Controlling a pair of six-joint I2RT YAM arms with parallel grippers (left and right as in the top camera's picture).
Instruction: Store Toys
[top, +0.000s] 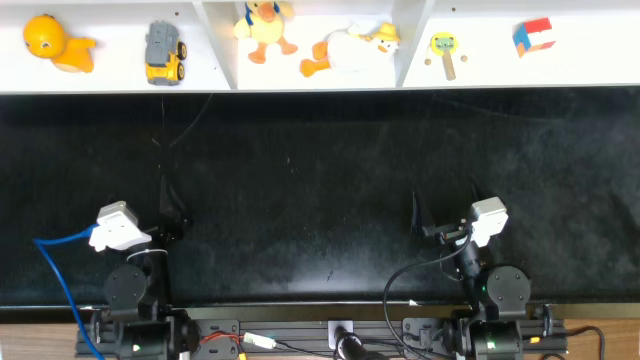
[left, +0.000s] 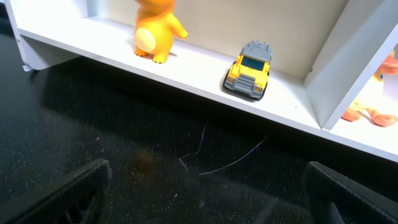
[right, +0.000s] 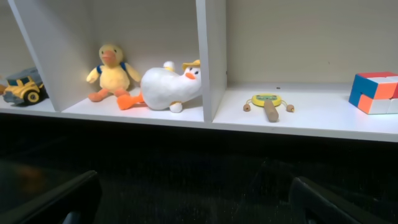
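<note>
We find the orange plastic duck (top: 55, 42), yellow-and-grey toy truck (top: 164, 52), yellow plush duck (top: 265, 28), white plush goose (top: 350, 50), wooden rattle (top: 444, 52) and multicoloured cube (top: 533, 36) all lodged in the white shelf (top: 300, 82), with the left gripper (left: 205, 165) and right gripper (right: 194, 177) both spread empty, so we judge storing finished and no further pick required.

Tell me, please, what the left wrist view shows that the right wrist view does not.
Only the left wrist view: the orange duck figure. Only the right wrist view: the white plush duck, the wooden-handled toy and the coloured cube. Both: the yellow truck, the white shelf, the black table, and probably the yellow plush duck, whose orange feet seem to peek in at the left view's edge.
</note>
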